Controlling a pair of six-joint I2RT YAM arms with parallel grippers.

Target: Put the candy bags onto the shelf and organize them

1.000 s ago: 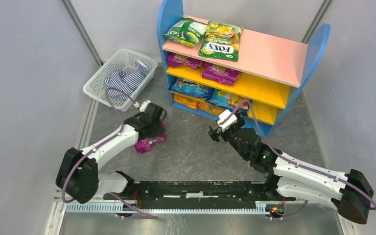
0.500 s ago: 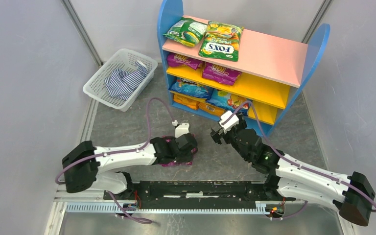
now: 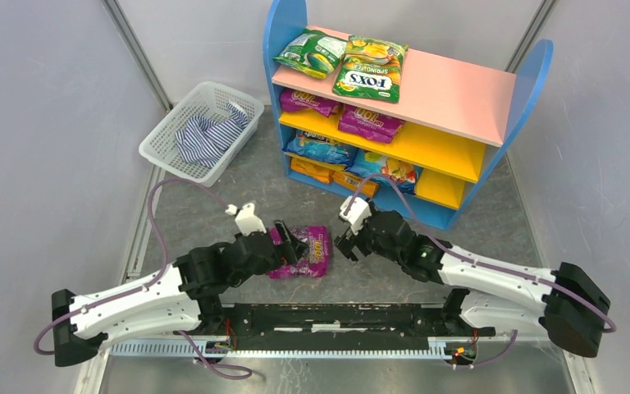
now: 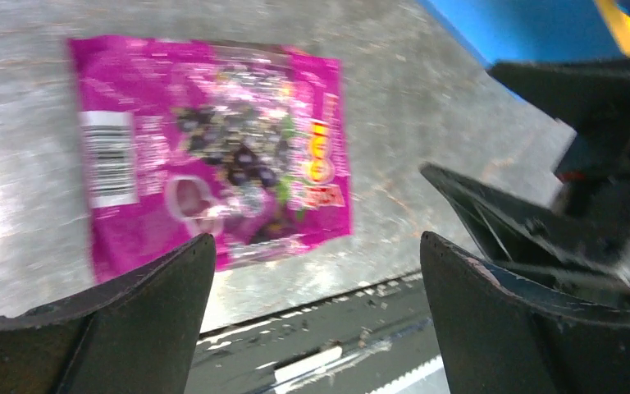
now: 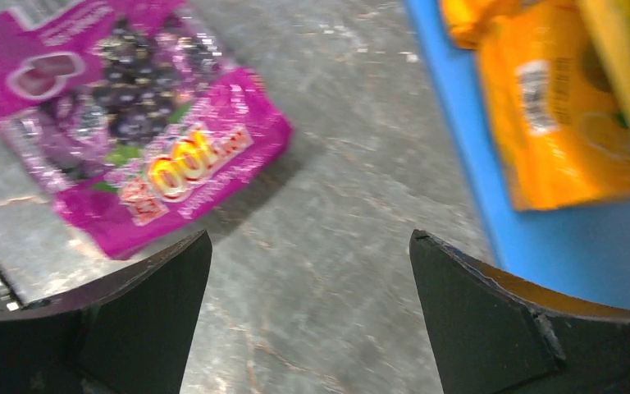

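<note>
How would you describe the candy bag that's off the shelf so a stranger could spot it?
Start at the shelf, then drop to the grey table in front of it. One purple bag lies flat there between the left gripper and right gripper; it is the only bag off the shelf.

Purple candy bag [image 4: 213, 156]: glossy, crinkled plastic film. Worktop [image 4: 394, 107]: grey, mottled, dull sheen. My fingers [image 4: 500, 320]: matt black plastic, edges scuffed. Basket [image 3: 162, 138]: white plastic mesh.
</note>
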